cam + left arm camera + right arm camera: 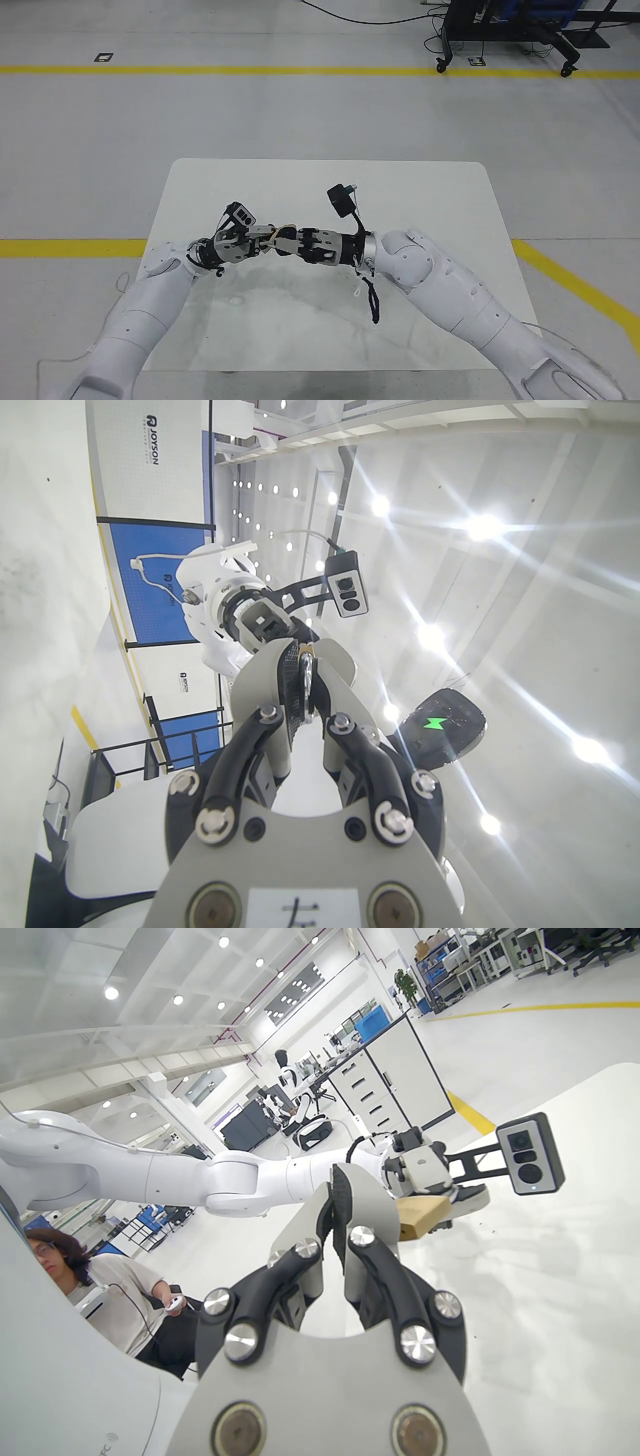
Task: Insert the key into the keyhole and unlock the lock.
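Observation:
Both arms meet in the air over the middle of the white table (430, 200). My left gripper (306, 655) is shut on the silver shackle (306, 682) of a brass padlock (422, 1217). The lock body sticks out past its fingertips. In the top view the lock (278, 232) shows as a small yellowish spot between the two grippers. My right gripper (334, 1188) faces the lock body at close range with its fingers pressed together. The key is hidden between its pads. From the left wrist view, the right gripper (265, 627) sits just behind the lock.
The table's far half and both side edges lie beyond the arms. A black strap (372, 295) hangs from the right forearm. A yellow floor line (300, 70) and a dark wheeled cart (510, 30) lie far behind the table.

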You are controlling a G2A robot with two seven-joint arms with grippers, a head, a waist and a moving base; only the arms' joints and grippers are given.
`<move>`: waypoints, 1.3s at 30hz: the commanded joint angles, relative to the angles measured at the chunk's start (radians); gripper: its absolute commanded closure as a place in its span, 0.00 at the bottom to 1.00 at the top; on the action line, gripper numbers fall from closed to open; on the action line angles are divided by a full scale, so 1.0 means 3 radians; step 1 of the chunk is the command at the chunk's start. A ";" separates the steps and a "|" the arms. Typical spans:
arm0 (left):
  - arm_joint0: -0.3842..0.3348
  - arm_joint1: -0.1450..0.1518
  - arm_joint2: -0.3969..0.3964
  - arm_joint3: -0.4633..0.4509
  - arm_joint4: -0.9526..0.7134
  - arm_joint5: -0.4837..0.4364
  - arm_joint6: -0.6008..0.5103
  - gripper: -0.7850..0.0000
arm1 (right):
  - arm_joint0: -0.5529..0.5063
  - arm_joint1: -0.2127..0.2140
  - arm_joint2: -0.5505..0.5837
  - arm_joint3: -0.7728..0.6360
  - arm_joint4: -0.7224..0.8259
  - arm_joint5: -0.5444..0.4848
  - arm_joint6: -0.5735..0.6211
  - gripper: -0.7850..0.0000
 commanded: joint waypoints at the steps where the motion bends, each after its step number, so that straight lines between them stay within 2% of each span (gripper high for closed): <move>1: -0.0004 -0.0011 0.0004 0.0004 0.0014 0.0011 -0.0022 1.00 | -0.0013 0.0003 0.0040 0.0002 -0.0017 0.0015 -0.0005 1.00; 14: 0.0005 -0.0021 0.0010 -0.0096 0.0146 0.0035 -0.0022 1.00 | -0.0052 -0.0012 0.0211 0.0084 -0.0058 0.0078 -0.0047 1.00; 25: -0.0012 0.0014 0.0019 -0.0187 0.0389 -0.0128 -0.0022 1.00 | -0.0073 -0.0013 0.0371 0.0126 0.0049 -0.0009 -0.0013 1.00; 28: -0.0061 0.0047 0.0056 -0.0265 0.0786 -0.0320 -0.0022 1.00 | -0.0095 -0.0010 0.0408 0.0145 0.0090 -0.0002 0.0017 1.00; 32: -0.0113 0.0124 0.0069 -0.0476 0.1642 -0.0474 0.0096 1.00 | -0.0118 -0.0008 0.0444 0.0189 0.0155 -0.0002 0.0081 1.00; 36: -0.0035 0.0198 0.0042 -0.0807 0.2232 -0.0602 0.0224 1.00 | -0.0142 -0.0005 0.0463 0.0243 0.0215 0.0042 0.0181 1.00; 39: 0.0087 0.0253 0.0000 -0.1209 0.2429 -0.0634 0.0256 1.00 | -0.0134 -0.0012 0.0441 0.0292 0.0280 0.0101 0.0305 1.00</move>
